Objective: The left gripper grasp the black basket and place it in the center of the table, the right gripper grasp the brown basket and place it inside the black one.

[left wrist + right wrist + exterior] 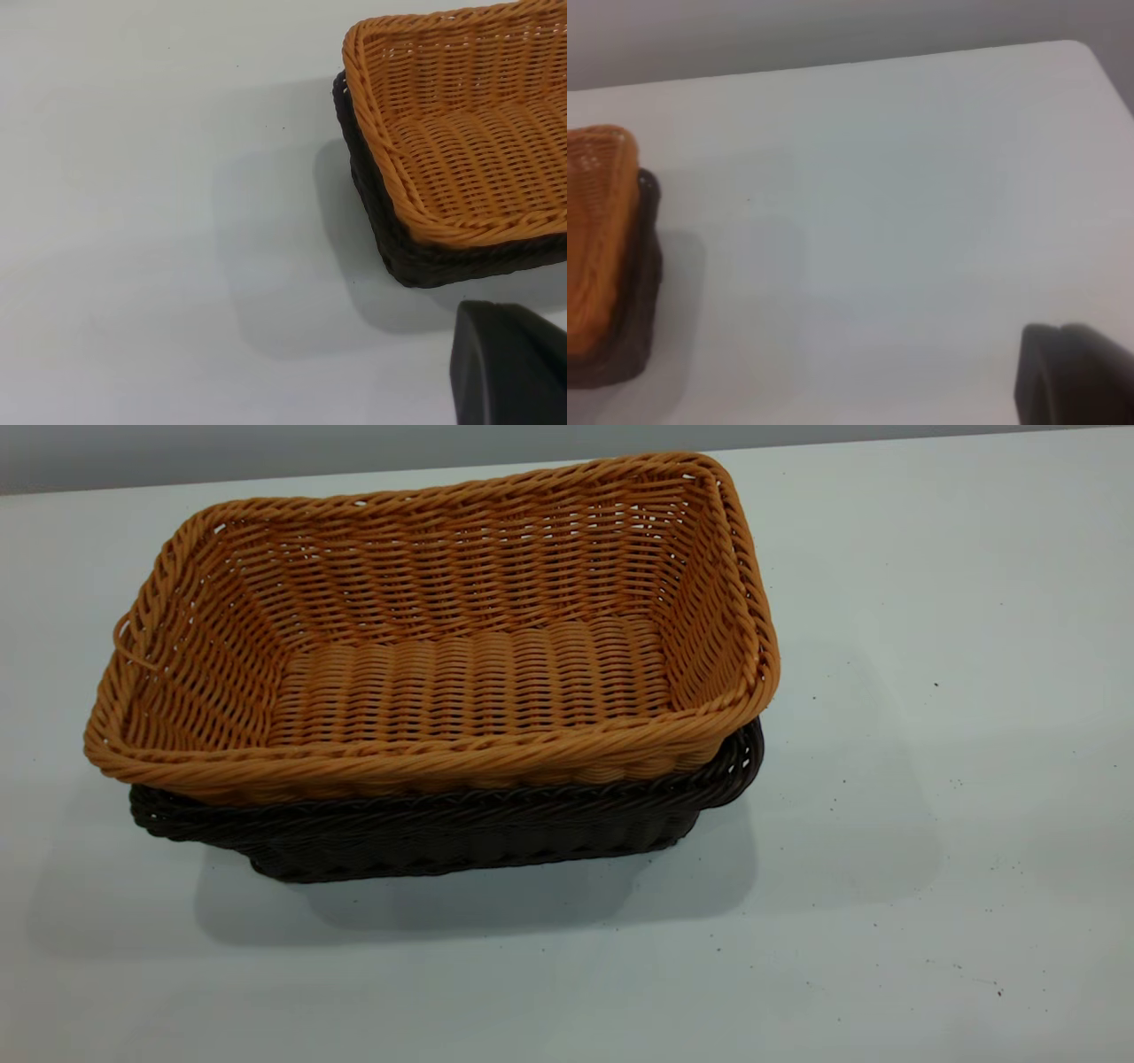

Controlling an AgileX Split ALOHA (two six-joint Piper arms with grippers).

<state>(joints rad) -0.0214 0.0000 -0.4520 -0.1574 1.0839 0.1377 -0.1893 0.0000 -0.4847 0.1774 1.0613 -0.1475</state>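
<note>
**Brown basket sat inside the black one**

The brown basket (443, 646) was nested in the black basket (461, 837). It did not sit flat. Its rim stood above the black rim all the way round, and it leaned a little, so more of the dark rim showed at the right front corner than at the left. The two baskets sat together on the pale tabletop (930, 868), a bit left of the middle in the outside view. Nothing lay inside the brown basket. Its woven floor was bare. A loose loop of orange strand stuck out at its left end. Small dark specks dotted the tabletop to the right of the baskets, and a soft shadow lay in front of them.

No arm showed in the outside view. In the left wrist view, only a dark rounded piece of the left tool (509, 367) showed at the edge, well apart from the baskets and touching nothing. I could not tell if it was spread or pressed together. In the right wrist view, a dark piece of the right tool (1072, 376) showed the same way, far from the baskets across bare tabletop. I could not tell how it stood either. Neither tool was pinching a basket.
</note>
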